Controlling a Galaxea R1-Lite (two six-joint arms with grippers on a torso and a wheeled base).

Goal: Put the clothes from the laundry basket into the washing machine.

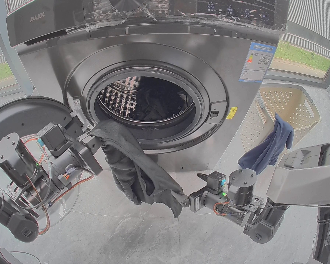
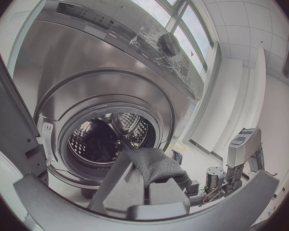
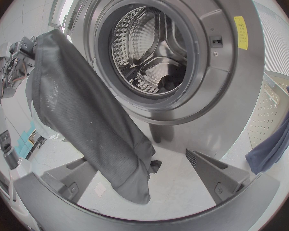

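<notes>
The washing machine stands with its round door swung open to its left, and dark clothes lie in its drum. Just right of the machine a beige laundry basket stands upright, a blue garment draped over its rim. In front of the machine, a dark grey garment hangs slantwise across the lower left of the opening's ring. The left end effector is clamped on its upper end near the machine's door hinge. The right end effector has its fingers spread wide with the garment's lower end between them; whether they touch it I cannot tell. The left wrist view shows the cloth bunched over closed fingers, plus windows behind the machine. The right wrist view looks into the dimpled steel drum. The floor before the machine is pale grey stone.
</notes>
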